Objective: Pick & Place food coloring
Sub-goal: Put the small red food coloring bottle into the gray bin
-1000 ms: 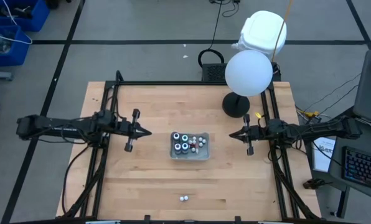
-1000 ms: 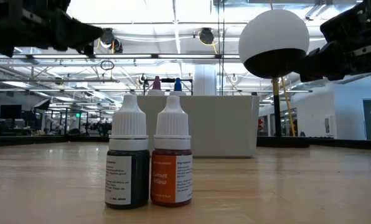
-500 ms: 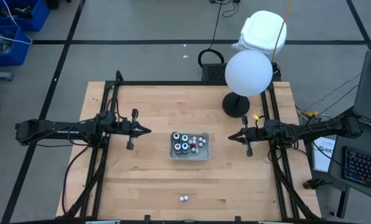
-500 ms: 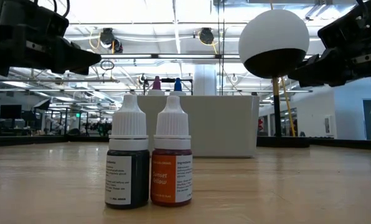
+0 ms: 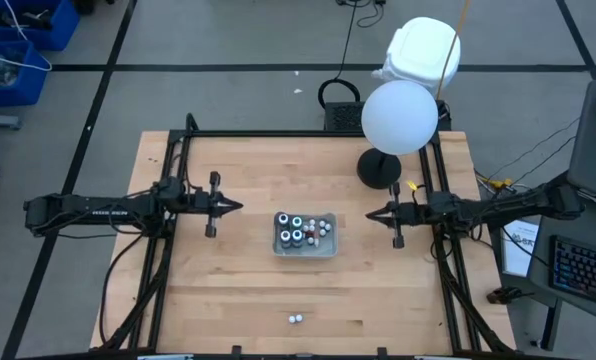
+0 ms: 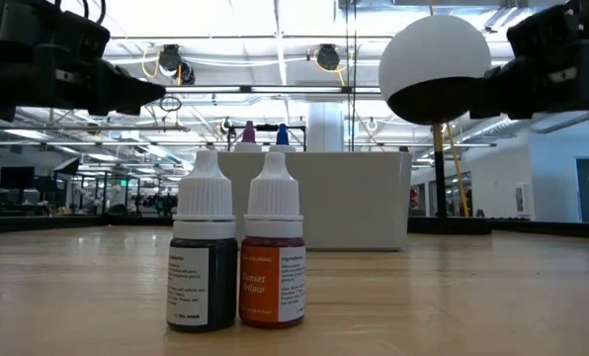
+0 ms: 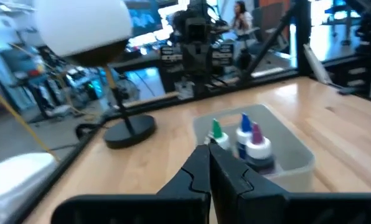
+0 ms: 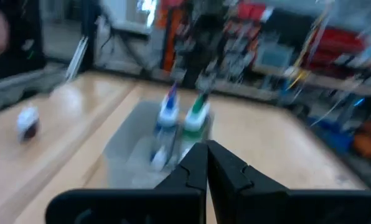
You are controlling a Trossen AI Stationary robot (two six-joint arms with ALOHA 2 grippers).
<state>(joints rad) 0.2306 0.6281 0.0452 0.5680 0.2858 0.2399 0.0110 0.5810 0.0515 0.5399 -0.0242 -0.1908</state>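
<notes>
Low view: "Sunset Yellow" food coloring bottle (image 6: pixel 274 253)

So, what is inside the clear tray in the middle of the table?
The clear tray holds several small bottles with green, blue and purple tips. Their lower parts and exact number are hard to see behind the tray walls.

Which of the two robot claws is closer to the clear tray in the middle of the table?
Neither clearly. The left gripper and the right gripper flank the clear tray, each about equally far from its side.
</notes>
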